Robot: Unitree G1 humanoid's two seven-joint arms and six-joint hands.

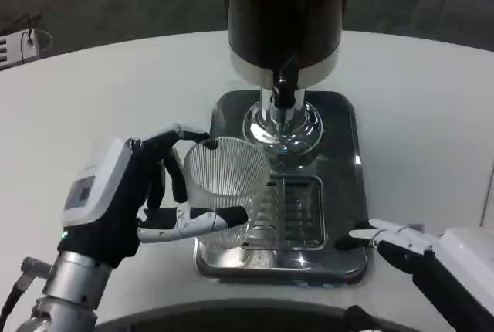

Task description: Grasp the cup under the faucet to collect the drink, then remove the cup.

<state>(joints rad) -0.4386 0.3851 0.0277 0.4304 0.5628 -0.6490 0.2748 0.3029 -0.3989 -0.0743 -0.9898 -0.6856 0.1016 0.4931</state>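
Left hand (131, 201) gripped the cup (224, 189), fingers wrapped around it: upper fingers (181, 137) curled over the far rim side, a lower white finger (204, 222) ran across the near wall. Cup was clear, ribbed, upright, open mouth up, sitting over the left part of the drip grate (297, 212) on the steel tray (351, 170). It was in front of and a bit left of the faucet (284, 89), not directly under the spout as far as the head view showed. No liquid visible in the cup, though hard to tell through the ribbing. Faucet stuck out from the bottom of the dark dispenser (284, 15), which stood on a chrome pedestal (282, 123) at the back of the tray. Right hand (401, 243) was at the tray's near right corner, holding nothing; fingertips (363, 234) pointed left toward the tray edge, touching it or not, couldn't tell which. Fingers looked stretched out and close together, but only part of the hand was in frame. White round table (93, 93) under everything, dark floor behind.
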